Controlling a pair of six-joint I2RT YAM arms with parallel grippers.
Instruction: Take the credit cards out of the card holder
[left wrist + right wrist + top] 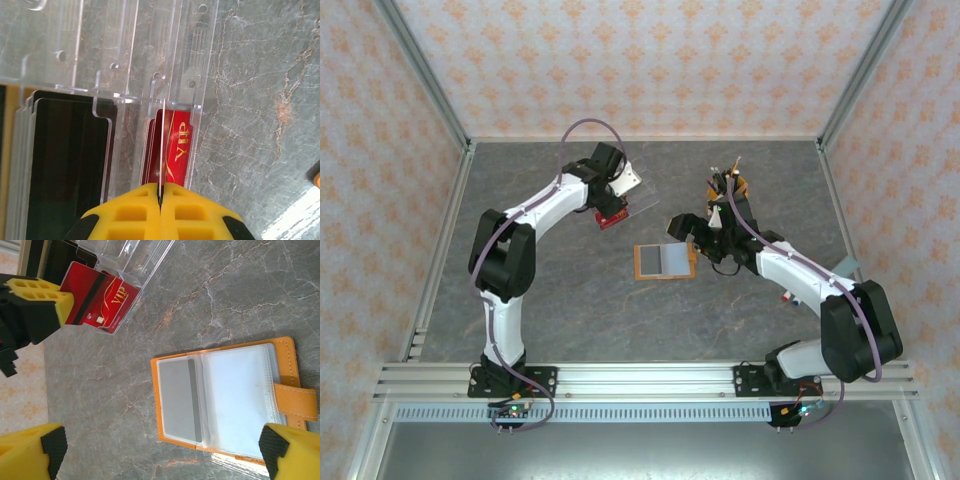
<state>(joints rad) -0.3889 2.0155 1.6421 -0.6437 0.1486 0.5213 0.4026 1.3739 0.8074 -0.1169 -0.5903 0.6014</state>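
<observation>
**Q:** What is hidden or cut off?
**A:** The near end of the red card in front of the VIP card (177, 142) disappears between the pads of the left gripper (160, 192), which are pressed together on it. The black cards (65, 165) run off the bottom edge; I cannot count them.

**Q:** Card holder?
**A:** The card holder (663, 261) lies open and flat mid-table, between the arms. Its long axis runs left-right in the top view, with the strap tab (295, 401) at one short end. A grey card (181, 400) sits in one clear sleeve; the other sleeve's contents are unclear.

**Q:** Rack?
**A:** Clear slotted rack (150, 50): red card in the end slot, black cards in another.

**Q:** Right gripper?
**A:** The right gripper (160, 452) is spread wide above the holder, gripping nothing.
</observation>
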